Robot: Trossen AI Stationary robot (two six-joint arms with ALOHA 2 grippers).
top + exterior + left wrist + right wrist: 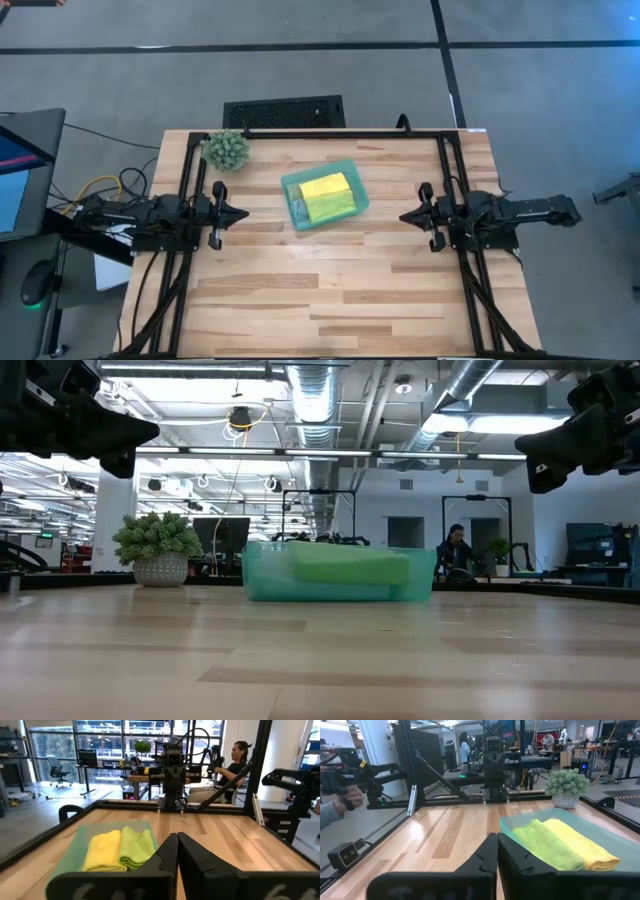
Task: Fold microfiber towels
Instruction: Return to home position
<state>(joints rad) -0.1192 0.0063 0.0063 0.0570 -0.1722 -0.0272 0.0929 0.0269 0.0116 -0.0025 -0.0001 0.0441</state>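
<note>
Clenched on nothing, our left gripper (240,213) and right gripper (405,216) flank the tray (290,184) of folded towels (326,187); we should retract level, touching nothing.

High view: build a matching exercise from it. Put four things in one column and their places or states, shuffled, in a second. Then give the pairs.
Column one:
1. yellow towel
2. plant ball
3. left pincer
4. teal tray

Column two:
A. shut, facing the right pincer across the table
B. mid-table, holding folded towels
C. at the table's corner, at the picture's top left
D. folded, lying beside the lime green towel

Pairs: 1-D, 2-C, 3-A, 4-B.
</note>
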